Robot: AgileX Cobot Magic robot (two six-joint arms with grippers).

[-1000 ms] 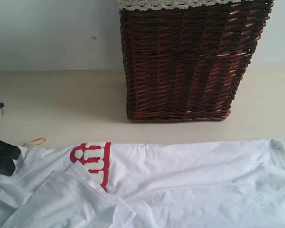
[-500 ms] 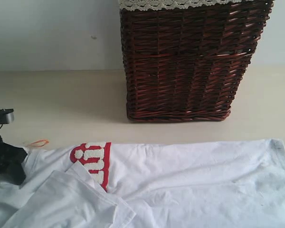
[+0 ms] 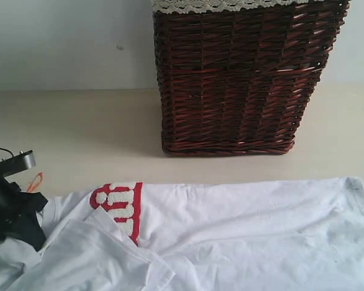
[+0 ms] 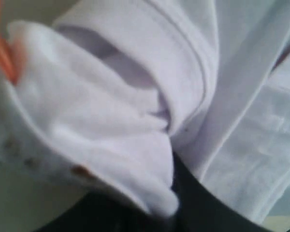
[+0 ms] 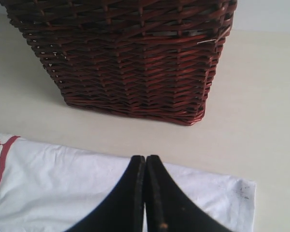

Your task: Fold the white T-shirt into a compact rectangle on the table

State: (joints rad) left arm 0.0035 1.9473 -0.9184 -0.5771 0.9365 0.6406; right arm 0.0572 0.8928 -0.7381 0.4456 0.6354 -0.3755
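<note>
A cream surface point(image 3: 79, 133) lies before a pale wall, with a wicker basket point(image 3: 242, 79) at upper centre. The white T-shirt point(image 3: 249, 230) is spread across the lower frame, only a flap turned over at lower left, so most folding is judged undone. Its left edge is bunched in the left gripper point(image 3: 27, 227), jaws clenched on cloth. The right gripper point(image 5: 146, 193), jaws pressed together and empty, is held over the shirt's edge.

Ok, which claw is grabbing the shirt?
The left gripper, with the shirt corner bunched in it. The right gripper is shut on nothing, its tips pressed together.
</note>
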